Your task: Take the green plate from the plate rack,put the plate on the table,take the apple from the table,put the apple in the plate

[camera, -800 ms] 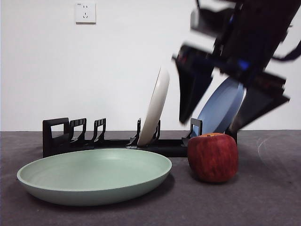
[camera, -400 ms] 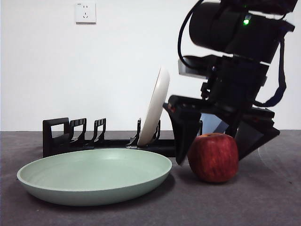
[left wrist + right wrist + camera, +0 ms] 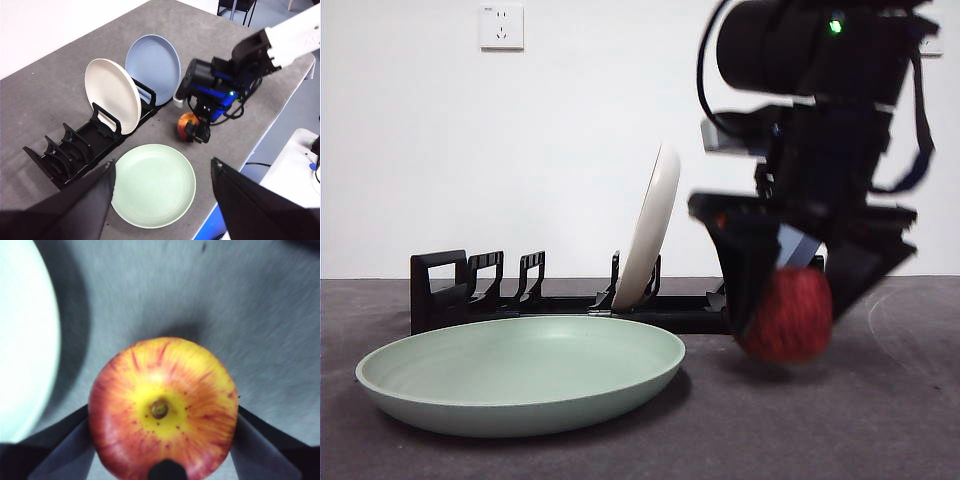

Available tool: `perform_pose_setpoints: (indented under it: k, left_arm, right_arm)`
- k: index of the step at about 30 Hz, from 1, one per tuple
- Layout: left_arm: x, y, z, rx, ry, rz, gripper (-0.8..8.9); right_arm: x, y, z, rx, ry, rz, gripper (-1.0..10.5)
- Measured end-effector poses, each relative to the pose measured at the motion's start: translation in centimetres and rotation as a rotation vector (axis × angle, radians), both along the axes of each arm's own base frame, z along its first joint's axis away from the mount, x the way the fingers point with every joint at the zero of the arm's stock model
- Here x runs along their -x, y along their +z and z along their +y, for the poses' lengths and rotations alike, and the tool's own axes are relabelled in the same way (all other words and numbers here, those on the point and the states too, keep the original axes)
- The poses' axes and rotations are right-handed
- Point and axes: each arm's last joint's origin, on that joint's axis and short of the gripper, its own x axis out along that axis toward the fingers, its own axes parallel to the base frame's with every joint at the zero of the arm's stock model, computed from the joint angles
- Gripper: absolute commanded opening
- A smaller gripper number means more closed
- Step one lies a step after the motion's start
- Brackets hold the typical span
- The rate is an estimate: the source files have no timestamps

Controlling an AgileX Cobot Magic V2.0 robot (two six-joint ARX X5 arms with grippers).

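Right of green plate [image 3: 520, 375], just clear of table [image 3: 880, 430]: apple [image 3: 786, 314] clamped between both jaws of right gripper [image 3: 790, 310], lifted, blurred. Plate lay flat on table before plate rack [image 3: 450, 290]; step 3 judged in hand. Left gripper [image 3: 162, 187] high above, jaws apart, empty. Next: carry apple across over plate's rim, lower gently, release.
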Motion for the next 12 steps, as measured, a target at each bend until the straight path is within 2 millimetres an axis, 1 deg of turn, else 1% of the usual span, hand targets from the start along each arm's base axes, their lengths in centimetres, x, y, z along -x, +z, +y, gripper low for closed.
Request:
perform_pose_setpoints:
  k: [3, 7, 9, 12]
  left_arm:
    - [0.0, 0.0, 0.0, 0.000, 0.000, 0.000, 3.19]
    - [0.0, 0.0, 0.0, 0.000, 0.000, 0.000, 3.19]
    - [0.0, 0.0, 0.0, 0.000, 0.000, 0.000, 3.19]
    - [0.0, 0.0, 0.0, 0.000, 0.000, 0.000, 3.19]
  right_arm:
    - [-0.6, 2.1, 0.5, -0.009, 0.002, -0.013, -0.1]
    - [-1.3, 5.5, 1.2, -0.057, 0.024, -0.015, -0.1]
    - [-1.6, 7.3, 1.6, -0.121, 0.049, -0.005, -0.1]
    - [-1.9, 10.3, 2.5, -0.280, 0.127, 0.006, -0.1]
